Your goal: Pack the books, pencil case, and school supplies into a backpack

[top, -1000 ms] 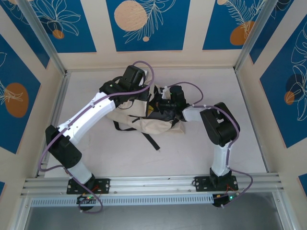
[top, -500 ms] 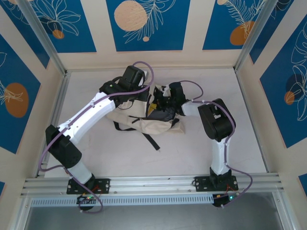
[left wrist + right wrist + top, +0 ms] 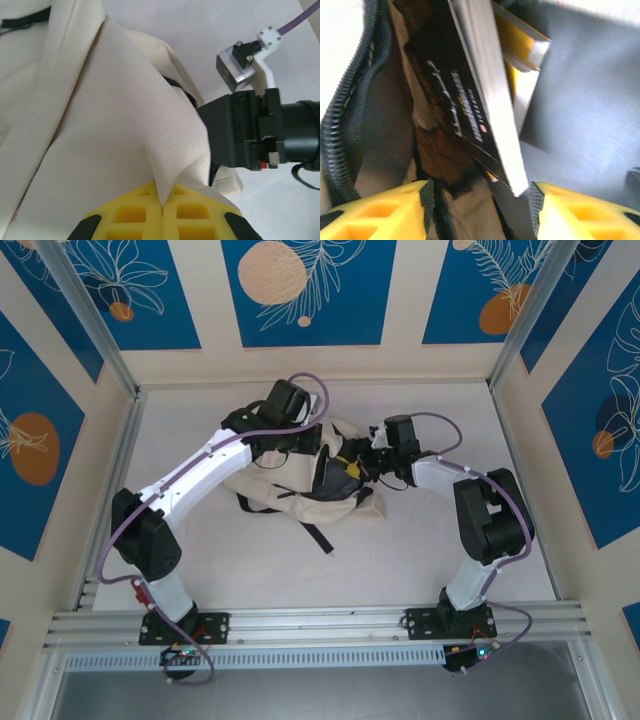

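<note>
Left hand is clamped on backpack fabric, right hand released; books are tucked in, supplies probably pending.

i see a pale table with a metal rail along its near edge and a slotted strip just below that. cream walls carry blue panels with orange discs and white leaf outlines. slanted metal posts stand at both far corners.

Books in backpack, backpack lying mid-table, toward the far side
</note>
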Motion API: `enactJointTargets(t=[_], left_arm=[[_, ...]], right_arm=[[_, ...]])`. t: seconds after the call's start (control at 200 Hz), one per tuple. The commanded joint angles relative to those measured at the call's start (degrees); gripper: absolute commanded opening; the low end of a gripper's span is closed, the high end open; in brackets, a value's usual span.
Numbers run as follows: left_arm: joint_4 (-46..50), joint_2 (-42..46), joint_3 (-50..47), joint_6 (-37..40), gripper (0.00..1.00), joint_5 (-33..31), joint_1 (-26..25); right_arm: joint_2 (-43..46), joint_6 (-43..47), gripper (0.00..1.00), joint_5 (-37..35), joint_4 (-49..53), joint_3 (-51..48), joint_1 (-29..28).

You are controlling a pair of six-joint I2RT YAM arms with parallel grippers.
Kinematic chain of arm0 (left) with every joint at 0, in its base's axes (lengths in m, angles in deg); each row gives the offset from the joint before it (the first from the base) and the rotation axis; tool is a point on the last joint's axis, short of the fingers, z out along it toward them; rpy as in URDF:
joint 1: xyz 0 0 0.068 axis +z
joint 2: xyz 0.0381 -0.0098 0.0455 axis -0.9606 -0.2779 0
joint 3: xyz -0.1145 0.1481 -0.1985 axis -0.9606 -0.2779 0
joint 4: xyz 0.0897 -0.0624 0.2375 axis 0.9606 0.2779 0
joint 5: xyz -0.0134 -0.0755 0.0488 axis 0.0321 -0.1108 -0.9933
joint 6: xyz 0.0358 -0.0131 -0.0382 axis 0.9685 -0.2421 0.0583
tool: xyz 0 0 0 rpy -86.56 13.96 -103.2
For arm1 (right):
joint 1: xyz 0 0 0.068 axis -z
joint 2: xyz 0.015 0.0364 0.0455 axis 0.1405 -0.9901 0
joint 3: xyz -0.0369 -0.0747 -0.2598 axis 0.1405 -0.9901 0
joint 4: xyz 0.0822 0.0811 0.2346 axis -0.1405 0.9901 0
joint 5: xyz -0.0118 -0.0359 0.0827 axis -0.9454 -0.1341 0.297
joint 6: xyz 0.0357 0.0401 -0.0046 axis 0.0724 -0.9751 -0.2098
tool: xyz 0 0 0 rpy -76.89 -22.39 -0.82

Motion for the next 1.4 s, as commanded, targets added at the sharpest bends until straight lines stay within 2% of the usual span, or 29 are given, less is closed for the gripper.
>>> enactJointTargets(t=[0.0,0.365,0.595,0.845,1.065,1.14,1.28,1.395], left_arm=[[-2.65,-0.67,0.47,-1.44,0.00,4.35,0.33],[-2.66,-1.13,-1.02,-2.82,0.00,5.49,0.32],[-2.66,-1.37,-1.01,-2.98,0.00,5.76,0.32],[-3.10,-1.99,-1.33,-3.73,0.00,5.94,0.34],[-3.02,-2.11,-1.20,-4.31,0.00,5.07,0.36],[-2.85,-2.04,-1.18,-4.38,0.05,4.93,0.36],[-2.66,-1.42,-1.38,-5.00,0.24,5.34,0.68],[-3.53,0.70,-2.98,-6.32,0.50,5.23,1.75]], right_arm=[[-0.94,3.67,0.48,-0.12,4.79,0.24,-1.33],[-7.34,1.64,0.33,-0.36,1.57,5.61,-6.12],[-10.55,0.67,0.31,-1.26,1.29,8.96,-8.29],[-13.57,-4.18,0.29,4.96,-10.28,9.06,-8.91],[-6.66,-0.80,0.30,-0.93,-4.36,4.29,-7.12],[-2.34,2.05,0.34,-4.22,0.76,1.35,-6.31],[5.96,5.82,0.39,-12.90,10.78,-4.08,-4.67],[12.57,6.93,0.45,-20.83,18.90,-6.76,-2.47]])
